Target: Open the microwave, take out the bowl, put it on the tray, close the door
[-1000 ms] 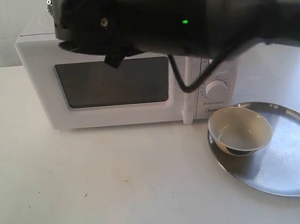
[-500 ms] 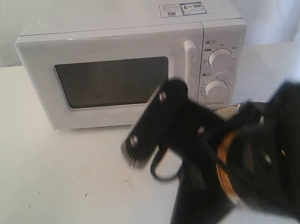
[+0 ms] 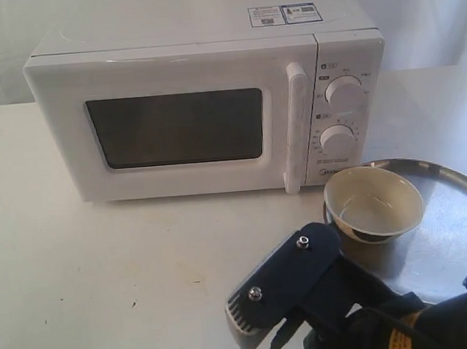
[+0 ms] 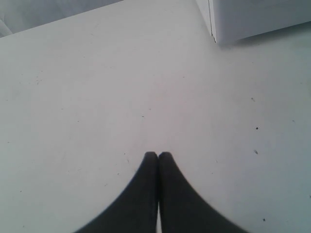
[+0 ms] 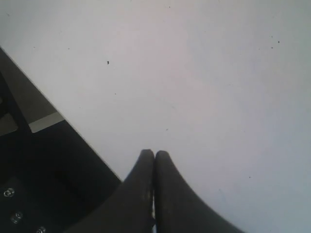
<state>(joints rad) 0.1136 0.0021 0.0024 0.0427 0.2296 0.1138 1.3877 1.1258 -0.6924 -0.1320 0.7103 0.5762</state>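
The white microwave (image 3: 204, 112) stands at the back of the table, its door (image 3: 173, 127) flush with the front and the vertical bar handle (image 3: 299, 129) beside two knobs. To its right the bowl (image 3: 373, 202), cream inside and dark outside, rests on the back-left part of the silver tray (image 3: 455, 214). In the exterior view, the right arm (image 3: 308, 298) fills the bottom right, in front of the tray. In its wrist view my right gripper (image 5: 154, 154) is shut and empty over bare table. My left gripper (image 4: 158, 155) is shut and empty too, with a microwave corner (image 4: 252, 19) in its view.
The white tabletop (image 3: 104, 282) stretches in front of and to the left of the microwave. A dark frame and the table's edge (image 5: 43, 121) show in the right wrist view. White curtains hang behind the microwave.
The right arm has dropped from in front of the microwave's top down to the bottom right of the exterior view, uncovering the microwave but hiding part of the tray. The door, bowl and tray stay put.
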